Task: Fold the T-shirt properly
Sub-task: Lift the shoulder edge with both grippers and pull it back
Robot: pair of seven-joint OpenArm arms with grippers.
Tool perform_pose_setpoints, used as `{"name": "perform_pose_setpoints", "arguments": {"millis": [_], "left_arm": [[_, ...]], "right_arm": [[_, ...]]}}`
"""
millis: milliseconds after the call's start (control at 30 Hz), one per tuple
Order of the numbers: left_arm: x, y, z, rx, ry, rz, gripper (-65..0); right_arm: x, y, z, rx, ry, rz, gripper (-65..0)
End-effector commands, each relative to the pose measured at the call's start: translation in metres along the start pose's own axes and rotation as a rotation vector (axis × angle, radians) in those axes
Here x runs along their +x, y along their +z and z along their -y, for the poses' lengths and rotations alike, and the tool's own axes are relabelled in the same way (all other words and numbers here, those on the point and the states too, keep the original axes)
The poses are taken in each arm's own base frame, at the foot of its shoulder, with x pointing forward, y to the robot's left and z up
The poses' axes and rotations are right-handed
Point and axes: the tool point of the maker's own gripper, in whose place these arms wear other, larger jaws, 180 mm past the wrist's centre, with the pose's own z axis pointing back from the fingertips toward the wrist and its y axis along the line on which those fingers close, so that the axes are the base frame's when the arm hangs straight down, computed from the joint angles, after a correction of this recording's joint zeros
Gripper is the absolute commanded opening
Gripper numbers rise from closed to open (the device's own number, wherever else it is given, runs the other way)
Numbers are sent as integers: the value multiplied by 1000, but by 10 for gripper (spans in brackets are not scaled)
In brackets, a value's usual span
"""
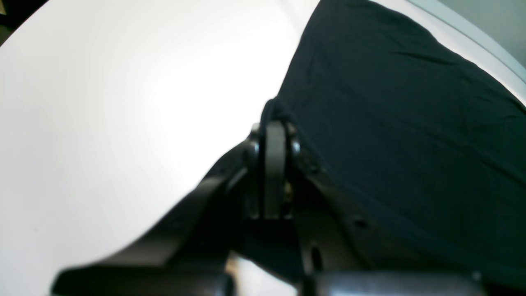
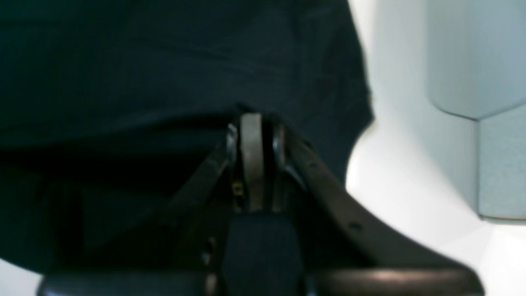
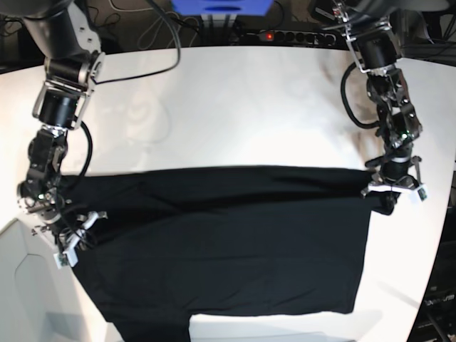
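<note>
Across the white bench lies the T-shirt, plain black side up, no print showing from any view. It covers the near half of the bench from one side almost to the other; its upper edge runs nearly straight between my two hands, and the lower part reaches the bottom of the base view, where a notch of white bench shows under the hem.

My left hand — at the right side of the base view — sits at the shirt's upper corner there. Jaws are pressed together, with a small bunch of black cloth pinched at the tips. From the left wrist view the cloth spreads away to the right of the fingers in shallow creases; bare white bench fills the other side.

My right hand is at the opposite edge of the shirt, low on the left of the base view. Jaws closed narrow here too, gripping the black fabric at the tips. In the right wrist view the cloth fills nearly everything to the left and above the fingers; a strip of white bench and a pale grey panel show on the right.

Both wrist views are blurred — fine detail of the folds cannot be made out. Cables and a power strip lie beyond the far edge of the bench.
</note>
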Motion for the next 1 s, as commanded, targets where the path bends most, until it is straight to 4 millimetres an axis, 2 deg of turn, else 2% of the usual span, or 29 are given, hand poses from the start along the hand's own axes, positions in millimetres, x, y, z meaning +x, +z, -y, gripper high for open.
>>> {"name": "perform_pose_setpoints", "arguments": {"millis": [0, 167, 400, 433, 467, 567, 667, 700, 767, 833, 967], "left_arm": [[27, -2, 2, -10, -11, 72, -650], [34, -5, 6, -15, -5, 87, -649], [26, -18, 0, 1, 21, 51, -634], [26, -21, 1, 4, 28, 46, -612], [23, -23, 4, -3, 27, 28, -573], [18, -27, 9, -15, 27, -20, -397], [30, -23, 16, -33, 17, 7, -226], [36, -21, 20, -41, 12, 24, -195], [36, -13, 22, -50, -1, 34, -166], [31, -4, 18, -46, -15, 32, -164], [-7, 5, -3, -6, -23, -48, -162]], "right_arm": [[29, 6, 13, -25, 14, 79, -650], [32, 7, 13, -24, 15, 98, -650], [31, 5, 11, -20, 21, 91, -650], [31, 5, 11, -21, 21, 88, -648], [31, 5, 11, -22, 20, 86, -617], [30, 5, 11, -22, 20, 85, -485], [28, 6, 14, -27, 15, 83, -355], [27, 6, 13, -26, 15, 81, -328], [27, 7, 14, -27, 14, 84, -302], [25, 7, 13, -28, 16, 79, -300], [14, 11, 10, -27, 24, 70, -300]]}}
